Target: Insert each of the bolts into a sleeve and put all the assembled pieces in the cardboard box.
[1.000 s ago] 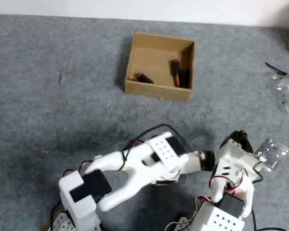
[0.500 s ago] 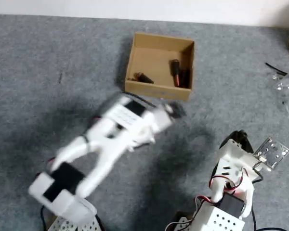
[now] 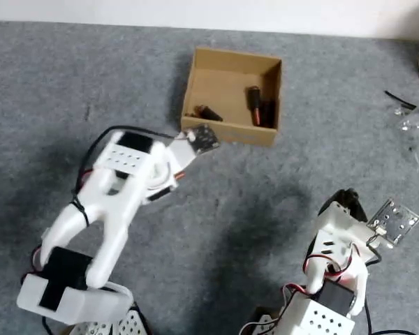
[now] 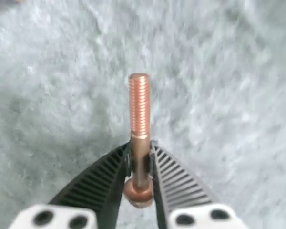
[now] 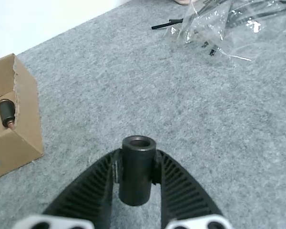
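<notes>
R hand [image 5: 138, 153], nearest the arm bases at near-right of the bench: fingers pinch a dark sleeve [image 5: 137, 174] across its body. Sleeve long axis stands upright across the fingers. Open bore is at the free end, facing up, crosswise to the fingers, w/ nothing in it. R arm [image 3: 335, 244] sits folded, well apart from the box.

L hand [image 4: 140, 145], farther out: fingers pressed onto a copper-colour bolt [image 4: 139, 107] low on the shank, just above the head. Head is to one side of the fingers, threaded end sticks out well to the other side, axis across the fingers. Grey bench [image 4: 229, 71] lies below; bolt is not touching it. In high view L hand [image 3: 199, 138] hangs just beside the front wall of the cardboard box [image 3: 227, 134], outside it, not over the opening.

Key relation: bolt and sleeve are well apart. Sleeve lies to the right of L hand and back toward the bases. Each free end points crosswise to its own fingers, so my read is the next move needs the hands brought together, thread end lined up on the bore, axes collinear. L hand is nearer the box, but the bolt is not sleeved yet, so a drop there looks premature.

Box holds at least two assembled pieces [image 3: 253, 105]: one by the right wall, one near the front-left corner.

Far right: clear plastic bag [image 5: 229, 24] and black cable [image 5: 167, 24].

Writing: bluish print on box front wall, too small to read. Nothing else legible.
</notes>
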